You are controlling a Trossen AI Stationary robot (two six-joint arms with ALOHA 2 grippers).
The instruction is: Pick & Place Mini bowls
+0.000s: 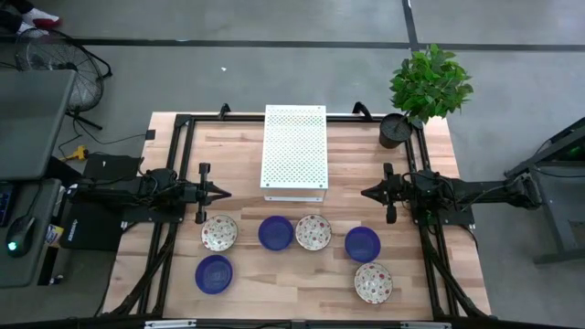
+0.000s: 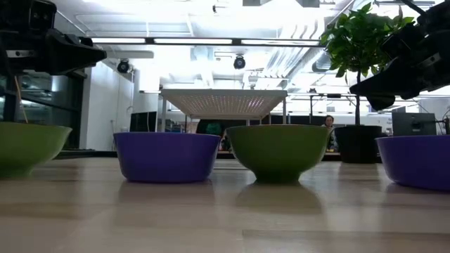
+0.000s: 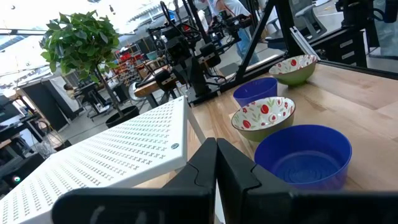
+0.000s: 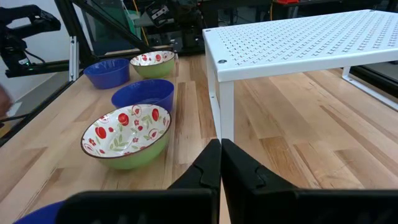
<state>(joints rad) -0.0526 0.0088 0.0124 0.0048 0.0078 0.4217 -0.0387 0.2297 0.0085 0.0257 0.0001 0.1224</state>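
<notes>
Mini bowls, six, all upright on the wooden bench (image 1: 439, 174), none held.

Row of four in front of the white perforated rack (image 1: 294, 151), running from the left arm's side to the right arm's:
- floral bowl (image 1: 219, 232), white inside with red-and-green pattern, green outside;
- blue bowl (image 1: 275, 232), just beside the next;
- floral bowl (image 1: 313, 232), middle of the bench;
- blue bowl (image 1: 362, 244), set slightly nearer the front edge.

Two more nearer the front edge:
- blue bowl (image 1: 214, 274), on the left arm's side, apart from the row;
- floral bowl (image 1: 373, 282), on the right arm's side, close to the fourth bowl of the row.

Left gripper (image 1: 224, 192): level above the bench beside the rack's left side, pointing inward, fingers pressed together, empty. It hangs just behind the first floral bowl without touching it.

Right gripper (image 1: 367, 193): mirrored beside the rack's right side, pointing inward, fingers pressed together, empty, behind the fourth bowl of the row.

Rack: stands on legs at the bench's rear centre, nothing on its top.

Potted plant (image 1: 428, 82): leafy, in a dark pot, at the rear corner on the right arm's side.
</notes>
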